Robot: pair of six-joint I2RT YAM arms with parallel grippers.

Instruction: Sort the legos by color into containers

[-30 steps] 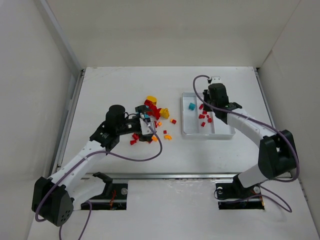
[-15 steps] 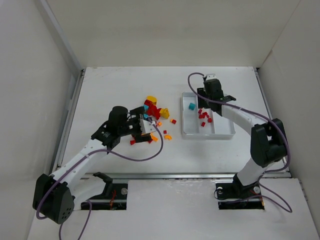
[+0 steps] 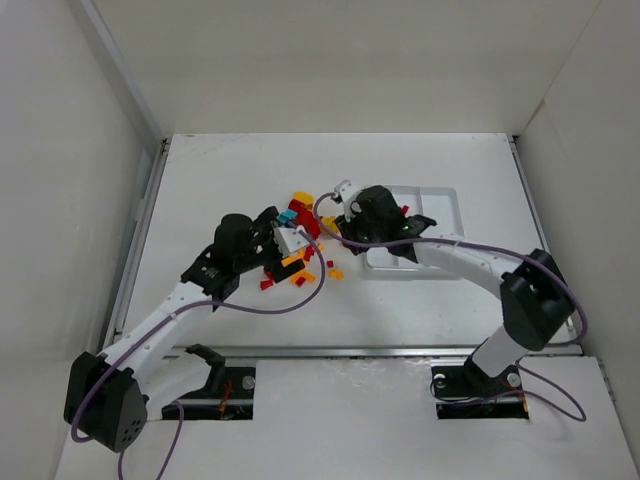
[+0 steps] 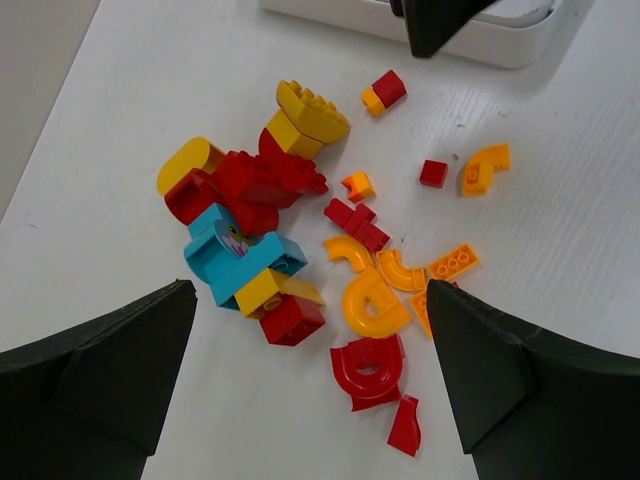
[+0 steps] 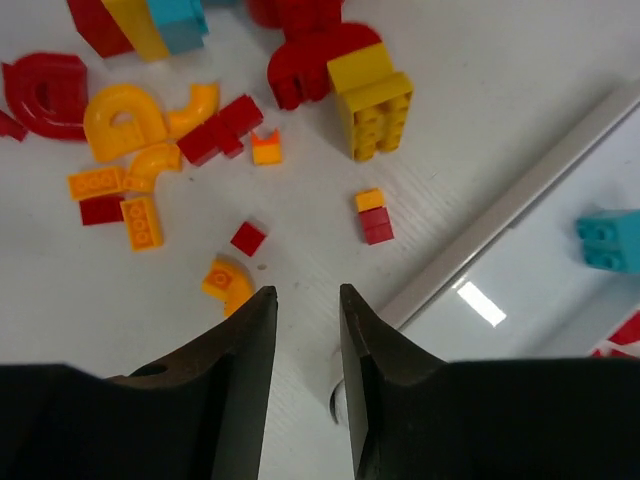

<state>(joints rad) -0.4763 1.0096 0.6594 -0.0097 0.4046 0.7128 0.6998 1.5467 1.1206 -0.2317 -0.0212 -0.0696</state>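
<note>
The legos [image 4: 300,250] lie in a loose pile of red, orange-yellow and teal pieces left of the white tray of containers [image 3: 450,200]. My left gripper [image 4: 310,390] hangs above the pile's near side, open wide and empty, over a red arch [image 4: 368,368] and a yellow curved piece [image 4: 372,305]. My right gripper [image 5: 305,295] hovers low over bare table just left of the tray rim [image 5: 520,195]. Its jaws stand a narrow gap apart with nothing between. A teal brick [image 5: 610,240] lies in the tray. My right arm hides most of the tray in the top view.
Small loose pieces lie near my right fingers: an orange curve [image 5: 225,280], a red square [image 5: 248,238] and a red-and-yellow stack [image 5: 375,215]. White walls enclose the table on three sides.
My right arm has swung left from above the tray to the table beside the pile, its jaws opening and narrowing again. My left gripper stays wide open and has shifted slightly.
</note>
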